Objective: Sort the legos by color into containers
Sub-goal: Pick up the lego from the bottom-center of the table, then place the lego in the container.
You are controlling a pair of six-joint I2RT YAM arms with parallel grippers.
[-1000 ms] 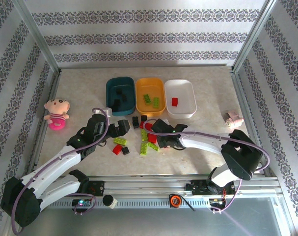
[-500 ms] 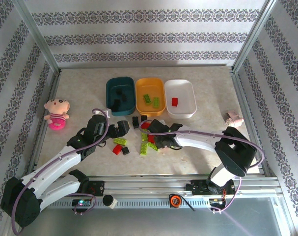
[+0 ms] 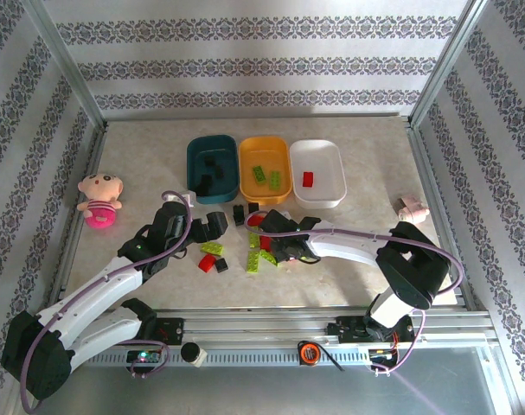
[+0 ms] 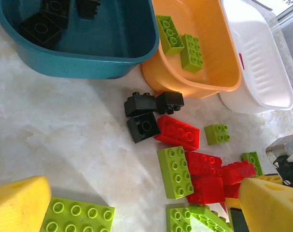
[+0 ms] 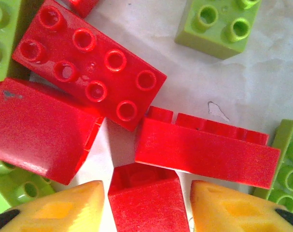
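The loose legos (image 3: 255,252) lie mid-table in red, lime green and black. Behind them stand the containers: teal (image 3: 191,164) with black bricks, orange-yellow (image 3: 245,169) with green ones, white (image 3: 329,164) with one red. My right gripper (image 3: 272,246) is low over the pile. Its yellow fingers (image 5: 59,210) straddle a small red lego (image 5: 145,200) with a narrow gap on each side; the right gripper (image 5: 146,205) is open. My left gripper (image 3: 212,226) is wide open above the pile's left edge, holding nothing. Between the left gripper's (image 4: 146,208) fingers lie green (image 4: 175,171) and red (image 4: 177,131) bricks.
A pink plush doll (image 3: 99,199) sits at the far left. A small pink-and-white thing (image 3: 412,208) lies by the right wall. Three black bricks (image 4: 145,113) lie just in front of the teal and orange-yellow tubs. Metal frame rails run along both sides.
My right gripper has shifted a little to the left into the red bricks, and its jaws widened then narrowed slightly. The left arm has stayed still.
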